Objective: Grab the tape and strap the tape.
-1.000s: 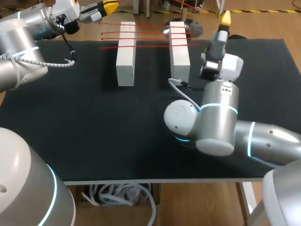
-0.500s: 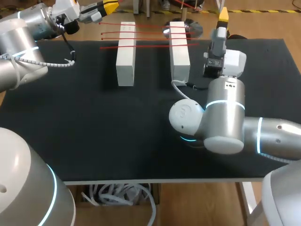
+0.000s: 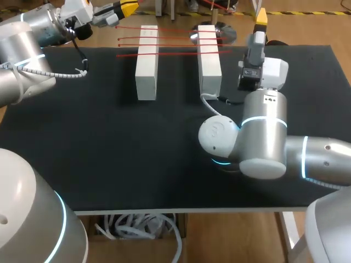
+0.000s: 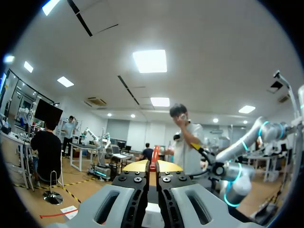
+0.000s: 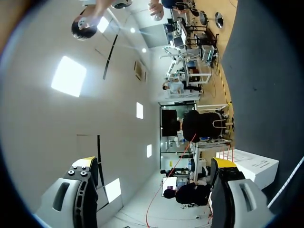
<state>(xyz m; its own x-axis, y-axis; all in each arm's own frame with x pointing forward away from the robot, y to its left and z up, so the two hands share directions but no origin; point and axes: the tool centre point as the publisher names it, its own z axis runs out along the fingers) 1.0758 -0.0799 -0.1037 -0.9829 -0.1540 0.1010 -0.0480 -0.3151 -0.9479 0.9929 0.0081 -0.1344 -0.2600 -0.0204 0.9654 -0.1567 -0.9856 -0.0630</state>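
Two white blocks (image 3: 147,61) (image 3: 209,57) stand upright at the back of the black table (image 3: 109,142). Several strands of thin red tape (image 3: 175,53) are stretched across their tops. My left gripper (image 3: 124,7) hangs beyond the table's far left corner, shut on the red tape's end. In the left wrist view that tape (image 4: 153,163) shows as a red strip pinched between the left gripper's (image 4: 153,166) yellow tips. My right gripper (image 3: 261,17) points away, right of the right block, open and empty. From the right gripper (image 5: 154,164), the white block (image 5: 249,164) lies beside one finger, and a red strand (image 5: 183,159) runs ahead.
The right arm's big elbow (image 3: 258,142) stands over the table's right middle, and its white cable (image 3: 211,98) loops near the foot of the right block. Bare black cloth stretches in front of the blocks and to the left.
The right arm has shifted a little to the right and back, its gripper still open. The left arm and the tape strands have not moved.
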